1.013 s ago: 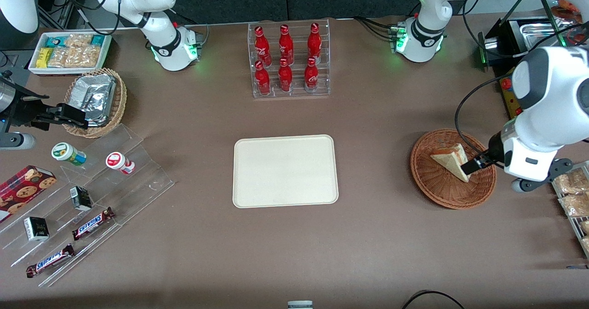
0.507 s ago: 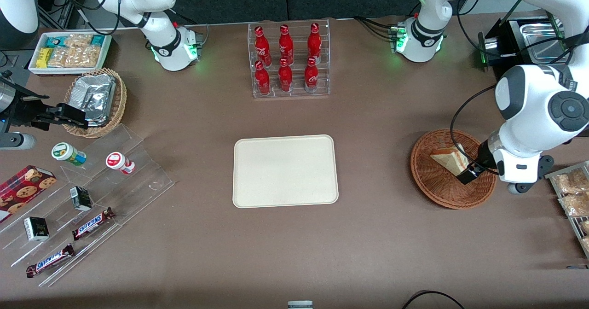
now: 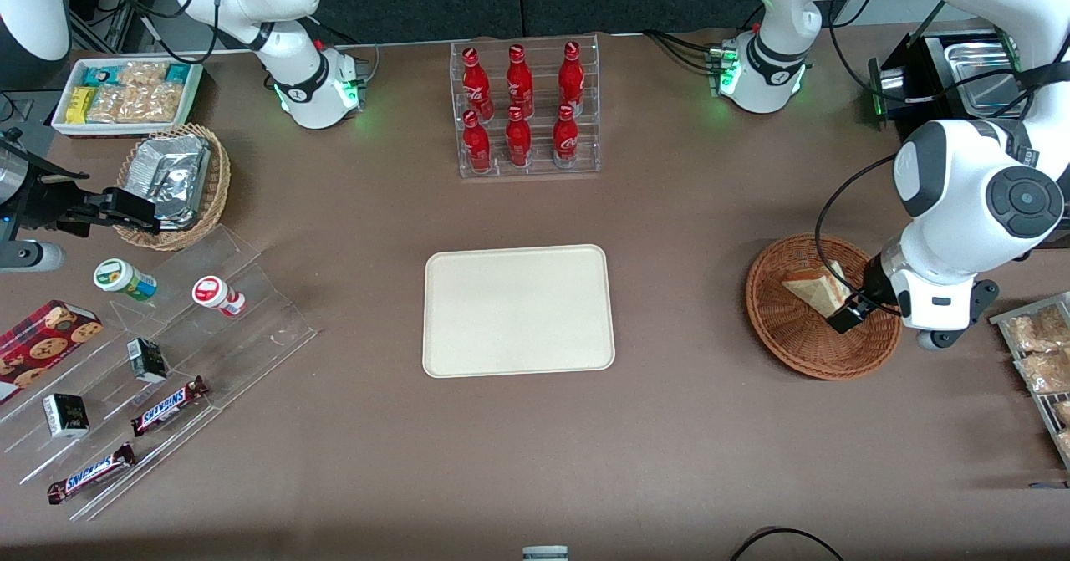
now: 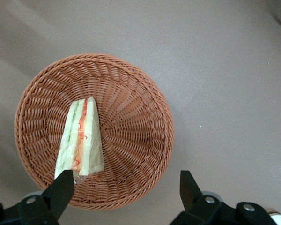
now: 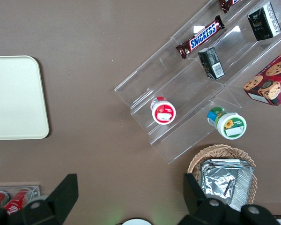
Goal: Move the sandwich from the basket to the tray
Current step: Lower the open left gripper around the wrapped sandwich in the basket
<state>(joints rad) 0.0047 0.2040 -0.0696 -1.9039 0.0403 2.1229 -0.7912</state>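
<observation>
While the cream-beige rectangular plastic tray (image 3: 518,310) lies bare at mid-desk in the front view, the triangular clear-wrapped sandwich wedge (image 3: 812,289) sits in the round reddish-brown wicker basket (image 3: 794,348) toward the working arm's end of the brown desk (image 3: 685,427), well apart from the tray. The left arm's end effector (image 3: 846,313) hangs over the basket, just beside the sandwich's tip on the side away from the tray, and one black finger shows near that tip; I judge it above the bread, not on it

From the left wrist view, the fingers (image 4: 61,190) stand wide apart and hold nothing. The sandwich (image 4: 80,140) lies off-centre in the basket (image 4: 145,140), with its long axis running toward one finger and its red, green and white layered edge facing the camera. Its near end is almost under that finger, not midway between the two, so the coming move likely calls for a sideways shift before descending
</observation>
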